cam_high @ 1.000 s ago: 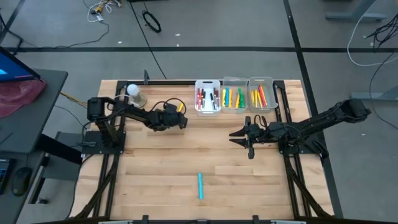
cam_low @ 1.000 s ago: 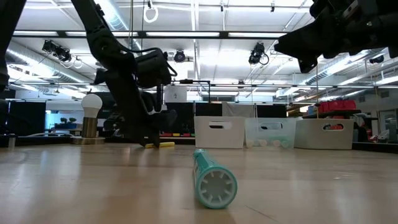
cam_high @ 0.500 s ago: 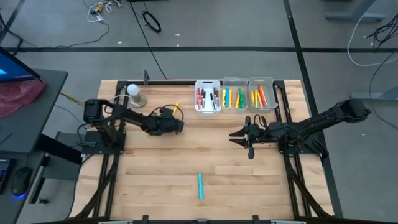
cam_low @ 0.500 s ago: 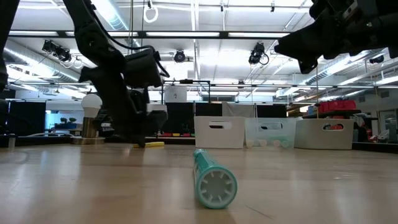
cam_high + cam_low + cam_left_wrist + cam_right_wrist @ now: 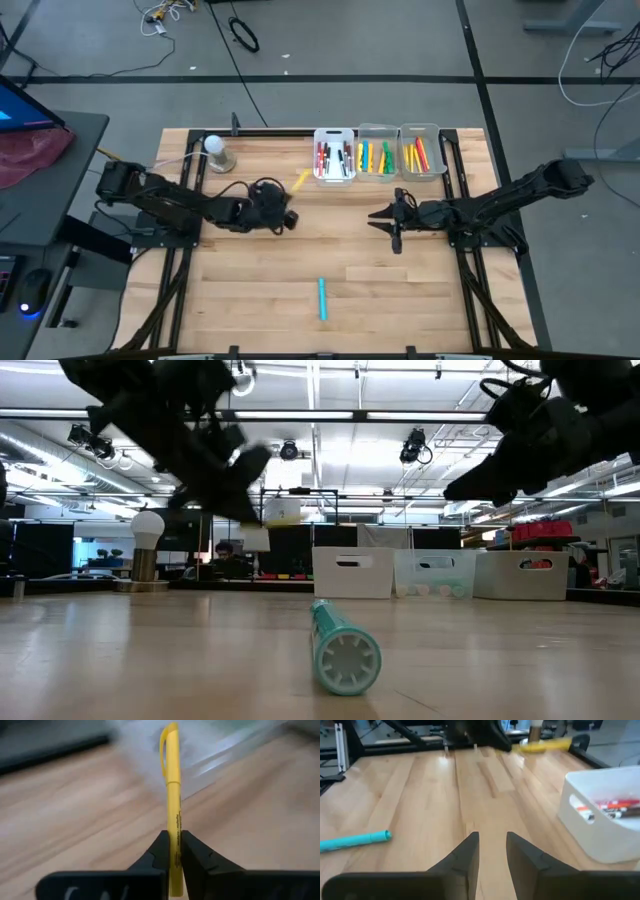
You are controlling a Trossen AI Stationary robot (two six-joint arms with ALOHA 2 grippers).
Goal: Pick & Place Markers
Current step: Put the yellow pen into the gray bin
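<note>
A second ago my left claw (image 5: 291, 213) sat low on the table over a yellow marker (image 5: 173, 815), its fingers spread; now they have shut on it and lifted it clear, and my left arm has drawn back a little toward the near side. In the left wrist view the marker stands pinched between my two fingers (image 5: 157, 851), most of its length sticking out past the tips. From above it shows as a yellow streak just beyond the claw, pointing toward the far bins. My right claw (image 5: 397, 228) has barely stirred: it hangs over the right middle of the table (image 5: 250, 290), fingers partly apart and nothing between them.

As for progress, I judge most of the work done. Three bins stand in a row at the far edge. The white bin (image 5: 334, 155) on the left holds red and dark markers, the clear middle bin (image 5: 377, 152) yellow and green ones, and the right bin (image 5: 420, 150) yellow, orange and red. Two markers are not yet put away: the yellow one in my grip, and a cyan marker (image 5: 322, 298) lying alone near the front edge, well apart from both claws. I would guess the yellow one belongs in the middle bin with its like, a short carry to the far right of where I hold it. After that the cyan one is still to fetch.
</note>
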